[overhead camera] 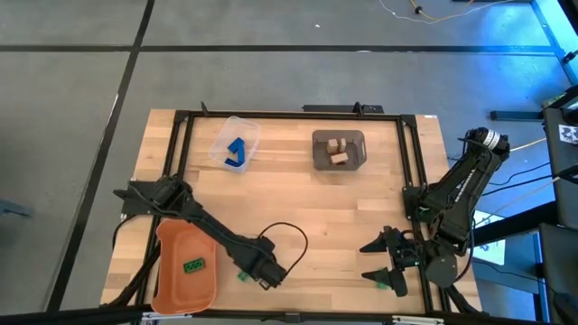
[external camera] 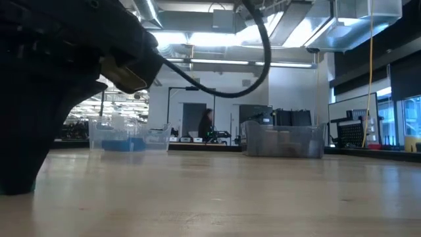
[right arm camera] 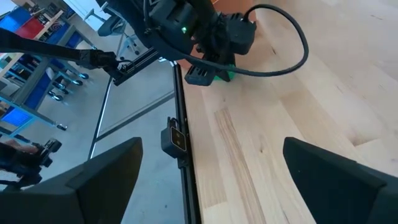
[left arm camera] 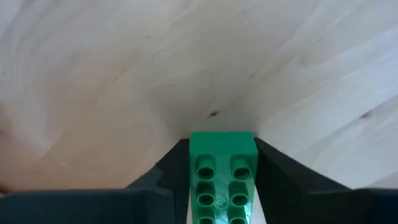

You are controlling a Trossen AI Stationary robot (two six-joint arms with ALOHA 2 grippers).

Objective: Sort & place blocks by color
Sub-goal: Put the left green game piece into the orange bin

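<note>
My left gripper (overhead camera: 247, 273) is near the table's front edge, just right of the orange tray (overhead camera: 172, 284), and is shut on a green block (left arm camera: 222, 174). This block also shows in the high view (overhead camera: 242, 275) and in the right wrist view (right arm camera: 225, 76). Another green block (overhead camera: 194, 265) lies in the tray. Blue blocks (overhead camera: 237, 152) lie in the clear tub (overhead camera: 221, 135) at the back. Tan blocks (overhead camera: 338, 151) lie in the grey bin (overhead camera: 318, 162). My right gripper (overhead camera: 384, 262) is open and empty at the front right. My left gripper pinches the green block by its two long sides (left arm camera: 193, 163) between its two fingers (left arm camera: 280, 177). The fingers come from above, nearly straight down, and lie along the block. The studded top faces the wrist camera. The block is low over the wood; whether it rests on it, I cannot tell.
A black frame rail (overhead camera: 271, 116) runs round the table. A black cable (overhead camera: 293, 236) loops over the wood beside my left arm. Bare wood (overhead camera: 334, 217) lies between the two arms. In the low view the tub (external camera: 125, 138) and the bin (external camera: 283, 140) stand at the far side.
</note>
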